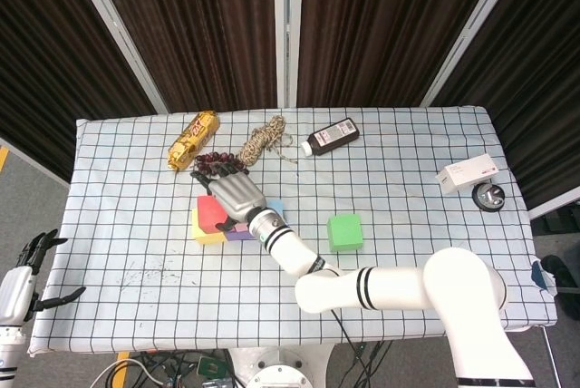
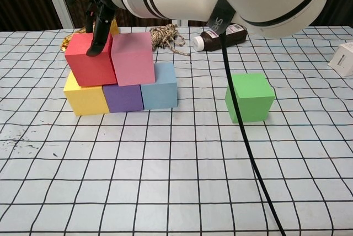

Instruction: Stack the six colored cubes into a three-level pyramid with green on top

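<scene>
Red cube (image 2: 88,59) and pink cube (image 2: 132,58) form the second level, the right hand (image 2: 98,12) touching red with nothing gripped, so next comes fetching the green cube (image 2: 250,97) lying well apart on the surface (image 2: 182,181).

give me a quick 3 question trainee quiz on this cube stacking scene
1. True or false: the green cube already sits on top of the stack.
2. Which cube does the right hand touch? A red cube B pink cube C blue cube
3. Fill in: the bottom row runs yellow cube, ____, blue.

Key: 1 false, it stands alone on the table. 2 A. 3 purple cube.
</scene>
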`<state>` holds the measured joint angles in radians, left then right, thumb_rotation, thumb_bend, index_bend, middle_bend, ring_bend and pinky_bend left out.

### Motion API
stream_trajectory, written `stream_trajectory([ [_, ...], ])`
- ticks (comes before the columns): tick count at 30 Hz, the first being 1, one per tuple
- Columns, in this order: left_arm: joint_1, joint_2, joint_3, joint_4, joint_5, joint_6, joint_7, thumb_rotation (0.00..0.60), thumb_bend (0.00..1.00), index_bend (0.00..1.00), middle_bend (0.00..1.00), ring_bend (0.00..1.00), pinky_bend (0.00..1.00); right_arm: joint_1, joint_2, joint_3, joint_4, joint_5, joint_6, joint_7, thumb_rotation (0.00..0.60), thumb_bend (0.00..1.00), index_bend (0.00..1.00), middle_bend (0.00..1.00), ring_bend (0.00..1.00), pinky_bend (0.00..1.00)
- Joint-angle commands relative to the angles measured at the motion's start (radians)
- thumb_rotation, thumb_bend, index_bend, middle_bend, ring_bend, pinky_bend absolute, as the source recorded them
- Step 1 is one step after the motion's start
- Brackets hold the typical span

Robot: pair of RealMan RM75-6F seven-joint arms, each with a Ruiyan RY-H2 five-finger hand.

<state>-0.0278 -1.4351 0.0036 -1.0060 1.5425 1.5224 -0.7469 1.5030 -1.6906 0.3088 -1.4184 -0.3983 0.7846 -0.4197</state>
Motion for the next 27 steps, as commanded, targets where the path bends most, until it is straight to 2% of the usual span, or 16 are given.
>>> stream_trajectory([
  [1, 0.0, -0.001, 0.0, 0.001, 0.0, 0.0, -0.001, 0.6, 0.0, 0.04, 0.18, 0.0, 0.05, 0.0, -0.001, 0.002, -0.002, 0.002, 0.003, -0.004, 0.6, 0.19, 0.0, 0.38, 0.0, 0.0],
  [27, -0.002, 0.003, -0.001, -0.004, 0.001, 0.001, 0.001, 0.6, 0.0, 0.04, 0.18, 0.0, 0.05, -0.011, -0.009, 0.013, -0.022, 0.028, 0.028, -0.048, 0.6, 0.19, 0.0, 0.39, 0.01, 0.0],
])
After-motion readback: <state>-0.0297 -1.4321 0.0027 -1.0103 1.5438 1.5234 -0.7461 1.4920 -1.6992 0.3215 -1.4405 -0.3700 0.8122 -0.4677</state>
